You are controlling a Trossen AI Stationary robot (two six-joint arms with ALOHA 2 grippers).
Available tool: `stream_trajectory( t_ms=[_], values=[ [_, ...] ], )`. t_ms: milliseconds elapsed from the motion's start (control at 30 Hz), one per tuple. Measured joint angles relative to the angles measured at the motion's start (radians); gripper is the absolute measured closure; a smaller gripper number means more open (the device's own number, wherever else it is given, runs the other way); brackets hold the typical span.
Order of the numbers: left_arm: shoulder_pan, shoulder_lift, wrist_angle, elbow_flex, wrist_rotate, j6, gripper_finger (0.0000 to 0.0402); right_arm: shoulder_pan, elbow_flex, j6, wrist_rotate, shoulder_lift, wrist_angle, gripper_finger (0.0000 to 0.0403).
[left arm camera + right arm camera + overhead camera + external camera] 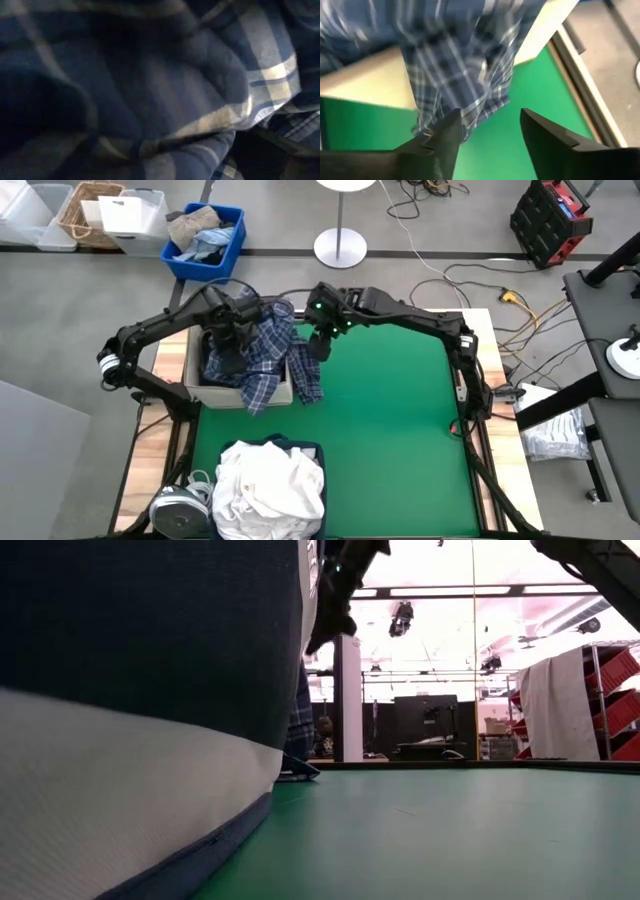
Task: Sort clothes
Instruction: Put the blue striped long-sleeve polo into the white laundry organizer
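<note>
Blue-and-white plaid cotton shirt (272, 352) crumpled, draped over beige box (205, 391) at green table's (400, 440) far left edge. Right gripper (487, 130) fingers apart beside hem; left gripper (232, 330) buried, finger state unclear.

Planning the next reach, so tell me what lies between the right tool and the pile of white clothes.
In the high view, the hanging part of the plaid shirt, then bare green mat, lies between the right tool and the white clothes.
</note>
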Motion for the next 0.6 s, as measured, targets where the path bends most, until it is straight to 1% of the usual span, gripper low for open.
stream_trajectory(
  t_ms=[100, 233, 367, 500, 600],
  values=[
    [0.0, -0.001, 0.019, -0.001, 0.005, 0.0, 0.0093, 0.003, -0.077, -0.03, -0.025, 0.0, 0.042, 0.0175],
    [0.0, -0.002, 0.028, -0.001, 0.007, 0.0, 0.0093, 0.018, -0.174, -0.071, -0.033, 0.0, 0.172, 0.0135],
    [0.0, -0.006, 0.035, -0.001, 0.008, -0.001, 0.0093, 0.022, -0.276, -0.067, -0.035, -0.002, 0.389, 0.0106],
    [0.0, -0.011, 0.039, -0.001, 0.008, -0.003, 0.0093, 0.022, -0.371, -0.053, -0.058, -0.001, 0.586, 0.0095],
    [0.0, -0.024, 0.043, 0.004, 0.008, -0.003, 0.0093, 0.024, -0.415, -0.054, -0.059, -0.001, 0.676, 0.0111]
  ],
)
